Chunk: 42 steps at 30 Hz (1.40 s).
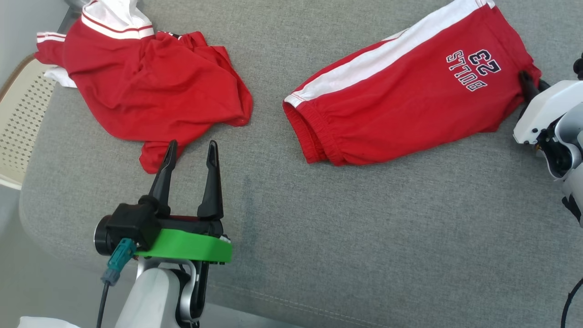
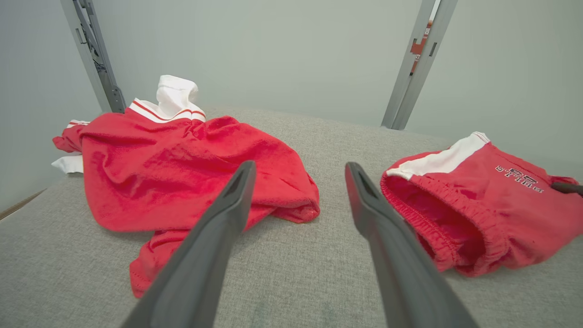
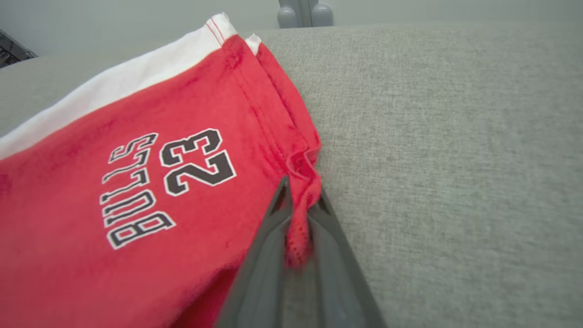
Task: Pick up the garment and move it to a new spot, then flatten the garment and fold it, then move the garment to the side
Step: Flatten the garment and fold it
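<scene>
Right wrist view: right gripper (image 3: 301,197) pinches shorts (image 3: 63,182) printed "BULLS 23".

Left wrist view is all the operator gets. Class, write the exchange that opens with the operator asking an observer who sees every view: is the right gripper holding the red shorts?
Observer: Yes. In the right wrist view the right gripper is shut on a bunched hem corner of the red shorts.
Operator: What does the print say?
Observer: The print reads BULLS 23, in dark letters outlined in white.
Operator: Where does my left gripper sit, seen from above?
Observer: In the head view the left gripper is open over the grey cushion, with its left finger's tip over the lowest fold of the red shirt.
</scene>
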{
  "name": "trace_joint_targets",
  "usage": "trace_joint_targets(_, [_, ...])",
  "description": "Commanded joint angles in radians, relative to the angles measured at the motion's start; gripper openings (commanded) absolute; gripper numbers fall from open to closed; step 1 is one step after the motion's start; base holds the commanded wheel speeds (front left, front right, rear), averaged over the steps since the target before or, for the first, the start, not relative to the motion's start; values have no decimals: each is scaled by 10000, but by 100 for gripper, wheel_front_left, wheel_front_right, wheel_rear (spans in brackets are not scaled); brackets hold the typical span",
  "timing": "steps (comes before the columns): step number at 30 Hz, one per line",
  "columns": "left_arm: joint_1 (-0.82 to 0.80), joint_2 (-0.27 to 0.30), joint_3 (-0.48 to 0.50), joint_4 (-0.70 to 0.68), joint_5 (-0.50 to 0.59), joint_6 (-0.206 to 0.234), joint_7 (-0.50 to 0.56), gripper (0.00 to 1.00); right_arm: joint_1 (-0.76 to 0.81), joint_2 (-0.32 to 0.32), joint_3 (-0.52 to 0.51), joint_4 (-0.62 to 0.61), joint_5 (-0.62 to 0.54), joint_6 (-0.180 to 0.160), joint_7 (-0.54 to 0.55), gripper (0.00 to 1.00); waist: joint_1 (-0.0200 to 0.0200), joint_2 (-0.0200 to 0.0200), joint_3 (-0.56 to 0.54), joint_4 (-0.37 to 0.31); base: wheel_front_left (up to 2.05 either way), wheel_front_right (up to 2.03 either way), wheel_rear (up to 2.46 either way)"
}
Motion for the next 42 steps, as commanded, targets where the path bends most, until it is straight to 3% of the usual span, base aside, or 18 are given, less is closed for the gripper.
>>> trace_joint_targets(1, [148, 18, -4, -27, -38, 55, -3, 100, 168, -60, 9, -6, 159, -22, -89, 0, 0, -1, -40, -55, 0, 0, 0])
trace_joint_targets(13, [387, 20, 369, 187, 433, -93, -5, 100, 1291, -330, 215, -905, 1162, -20, -1262, 0, 0, -1, -903, -1013, 0, 0, 0])
trace_joint_targets(26, [936, 21, 1018, 210, 869, -401, -3, 100, 3607, -1201, -672, -1343, 2804, -20, -1922, 0, 0, -1, -1496, -2024, 0, 0, 0])
trace_joint_targets(36, [905, 21, 1073, 302, 955, -441, -5, 100, 3240, -926, -747, -1777, 2635, -17, -2023, 0, 0, -1, -1600, -2266, 0, 0, 0])
trace_joint_targets(42, [1102, 21, 1227, 356, 986, -532, -5, 100, 2788, -369, -789, -3186, 1732, -17, -2029, 0, 0, -1, -2007, -2294, 0, 0, 0])
